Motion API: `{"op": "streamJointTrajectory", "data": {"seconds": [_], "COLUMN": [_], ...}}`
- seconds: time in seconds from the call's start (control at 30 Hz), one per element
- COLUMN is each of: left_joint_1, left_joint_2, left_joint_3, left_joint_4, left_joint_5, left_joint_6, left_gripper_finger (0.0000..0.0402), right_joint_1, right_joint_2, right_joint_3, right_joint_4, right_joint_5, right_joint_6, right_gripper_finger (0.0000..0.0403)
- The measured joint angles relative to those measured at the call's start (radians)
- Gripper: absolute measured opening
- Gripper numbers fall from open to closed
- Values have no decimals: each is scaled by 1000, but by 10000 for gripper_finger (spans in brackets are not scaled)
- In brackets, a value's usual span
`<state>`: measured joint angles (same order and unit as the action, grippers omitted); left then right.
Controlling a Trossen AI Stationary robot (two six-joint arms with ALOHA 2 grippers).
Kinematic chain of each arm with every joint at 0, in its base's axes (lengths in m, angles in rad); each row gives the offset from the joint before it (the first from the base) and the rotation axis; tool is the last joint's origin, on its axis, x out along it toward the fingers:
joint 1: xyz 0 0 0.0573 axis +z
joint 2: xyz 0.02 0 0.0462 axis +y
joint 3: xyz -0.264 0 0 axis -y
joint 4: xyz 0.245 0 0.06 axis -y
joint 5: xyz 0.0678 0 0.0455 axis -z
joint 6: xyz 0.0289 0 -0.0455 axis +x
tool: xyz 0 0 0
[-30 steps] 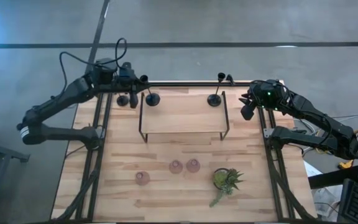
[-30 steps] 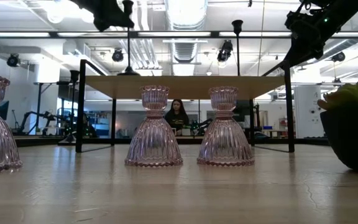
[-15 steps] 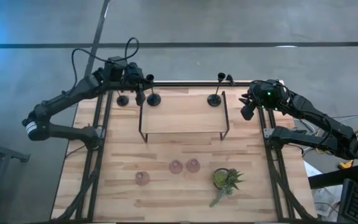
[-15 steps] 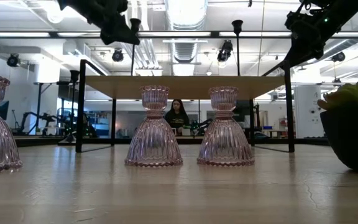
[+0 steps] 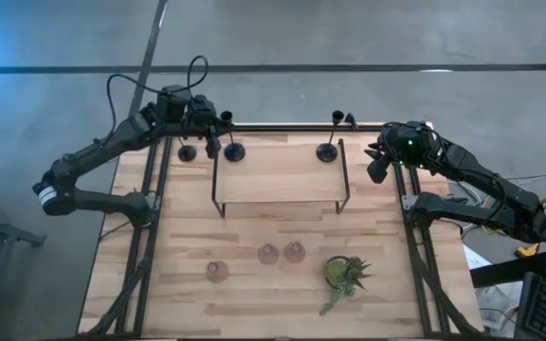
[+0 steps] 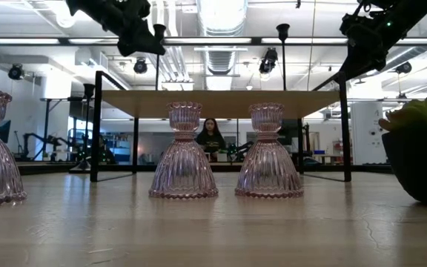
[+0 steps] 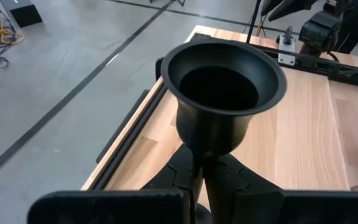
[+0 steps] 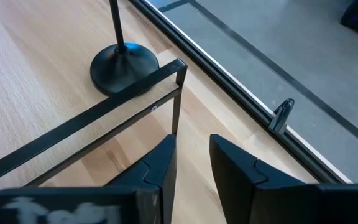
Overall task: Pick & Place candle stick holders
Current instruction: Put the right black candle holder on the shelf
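My left gripper [image 5: 213, 144] is shut on a slim black candle stick holder [image 6: 159, 52], whose cup [image 7: 222, 81] fills the left wrist view. A second black holder [image 5: 327, 152] stands by its disc base on the wooden shelf [image 5: 282, 180], at the far right corner. A third [image 5: 188, 152] stands on the table left of the shelf. Three pink glass holders [image 5: 217, 271] [image 5: 268, 253] [image 5: 295, 252] rest on their wide bases on the near half of the table. My right gripper [image 5: 377, 169] hangs open beside the shelf's right end, with nothing between its fingers [image 8: 166, 168]. My left gripper pinches the holder's stem just under the cup [image 7: 199, 163] between its two fingers. The fingers come from the table's far left, slanting a little downward, and lie across the stem. The holder is upright with its base [image 5: 233, 150] over the shelf's far left corner. I cannot tell whether the base rests there.
A green spiky potted plant [image 5: 344, 273] stands near the table's front, right of the pink holders. The shelf's black frame [image 8: 104, 112] passes close before my right gripper. Black rails run along the table's left and right sides. A person [image 6: 210, 135] sits in the room behind.
My left gripper has gone down a little and slightly toward the table's right with the black holder, which stays upright. Its cup now stands lower above the shelf.
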<state>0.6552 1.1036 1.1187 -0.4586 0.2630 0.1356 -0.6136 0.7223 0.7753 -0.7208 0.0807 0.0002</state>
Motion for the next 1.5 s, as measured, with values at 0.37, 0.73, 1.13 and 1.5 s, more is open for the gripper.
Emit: {"op": "streamJointTrajectory", "data": {"seconds": [0.37,0.73,1.13,1.5], "left_joint_1": [3,4,4,4], "left_joint_2": [-16,-11,-13,-14], "left_joint_3": [-6,-29,-27,-14], "left_joint_4": [-19,-18,-12,-61], "left_joint_5": [9,1,-2,0], "left_joint_6": [-7,2,18,28], "left_gripper_finger": [18,69,95,212], "right_joint_1": [0,0,0,0], "right_joint_2": [0,0,0,0], "right_joint_3": [0,0,0,0], "right_joint_4": [0,1,1,1], "right_joint_5": [0,0,0,0], "right_joint_6": [0,8,8,19], "right_gripper_finger": [92,102,84,100]}}
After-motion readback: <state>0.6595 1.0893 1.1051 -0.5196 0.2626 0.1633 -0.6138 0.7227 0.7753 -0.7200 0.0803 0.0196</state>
